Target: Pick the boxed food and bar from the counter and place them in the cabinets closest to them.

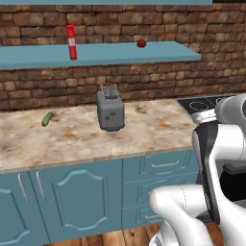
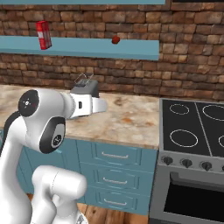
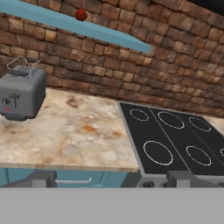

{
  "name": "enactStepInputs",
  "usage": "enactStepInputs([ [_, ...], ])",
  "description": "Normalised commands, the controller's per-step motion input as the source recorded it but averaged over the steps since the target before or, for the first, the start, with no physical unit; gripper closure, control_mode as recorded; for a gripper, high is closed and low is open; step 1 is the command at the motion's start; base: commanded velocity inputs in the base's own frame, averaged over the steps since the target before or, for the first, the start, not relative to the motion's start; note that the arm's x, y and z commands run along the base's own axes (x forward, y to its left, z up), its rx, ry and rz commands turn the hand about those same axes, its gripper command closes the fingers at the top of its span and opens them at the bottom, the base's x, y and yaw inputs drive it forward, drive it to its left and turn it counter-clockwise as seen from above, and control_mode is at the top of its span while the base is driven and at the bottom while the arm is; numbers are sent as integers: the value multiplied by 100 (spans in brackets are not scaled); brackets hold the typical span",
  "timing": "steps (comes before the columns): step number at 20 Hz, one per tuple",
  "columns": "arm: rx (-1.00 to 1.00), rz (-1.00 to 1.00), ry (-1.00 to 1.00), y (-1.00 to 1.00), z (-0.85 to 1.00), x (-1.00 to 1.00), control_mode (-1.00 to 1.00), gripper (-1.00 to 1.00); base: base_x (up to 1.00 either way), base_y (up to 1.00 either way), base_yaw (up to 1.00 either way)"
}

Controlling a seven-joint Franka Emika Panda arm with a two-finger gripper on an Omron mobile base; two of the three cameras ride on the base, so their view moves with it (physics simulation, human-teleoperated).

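A red box stood on the open teal wall [image 1: 158, 52] shelf, at the upper left of the left base view, not in a cabinet, so I judged neither half done. I could not find the bar anywhere on the counter [image 1: 72, 139]. In the hand view my gripper [image 3: 111, 178] showed its fingertips [image 3: 41, 178] spread wide at the bottom edge, holding nothing, looking over the toaster [image 3: 22, 94] and the stove [image 3: 175, 140]. Next I reckoned I needed to locate the bar before reaching.
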Motion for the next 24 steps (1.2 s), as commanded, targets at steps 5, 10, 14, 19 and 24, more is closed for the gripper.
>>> enactStepInputs([
  [5, 0, 0, 0, 0, 0, 0, 100, -100, -14, -74, 0],
  [10, 0, 0, 0, 0, 0, 0, 100, -100, -9, -72, 0],
  [14, 0, 0, 0, 0, 0, 0, 100, -100, -8, -75, 0],
  [19, 0, 0, 0, 0, 0, 0, 100, -100, -9, -76, 0],
  [24, 0, 0, 0, 0, 0, 0, 100, -100, -8, -76, 0],
])
